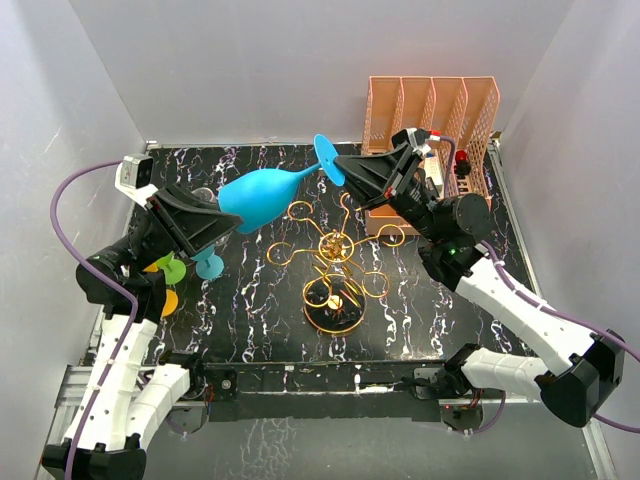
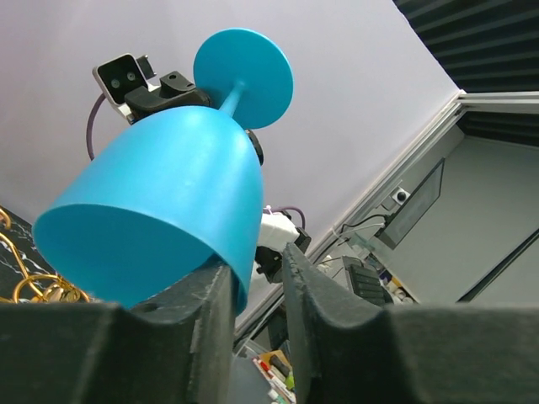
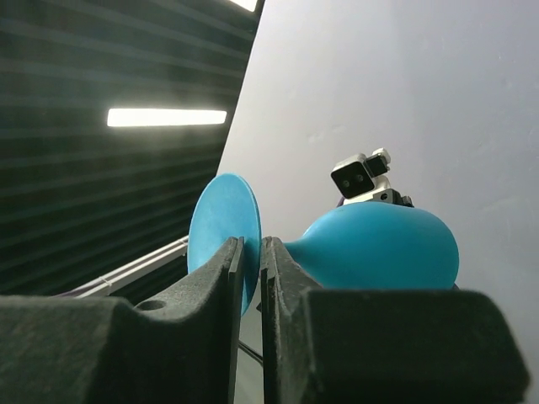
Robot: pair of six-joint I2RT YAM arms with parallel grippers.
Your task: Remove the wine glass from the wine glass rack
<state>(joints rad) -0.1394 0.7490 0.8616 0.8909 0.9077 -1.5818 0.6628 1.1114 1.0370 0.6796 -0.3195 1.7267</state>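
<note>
One wine glass, airborne far-left of the wine glass rack: right gripper pinches its foot, left gripper straddles its rim, clamped or not we cannot tell; secure left before freeing right.

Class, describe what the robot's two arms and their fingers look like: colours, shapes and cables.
Both the left arm and right arm have white tubular links with black joint housings. A purple cable trails along each. Each wrist carries a boxy camera. The fingers are matte black, thick and blocky.
</note>
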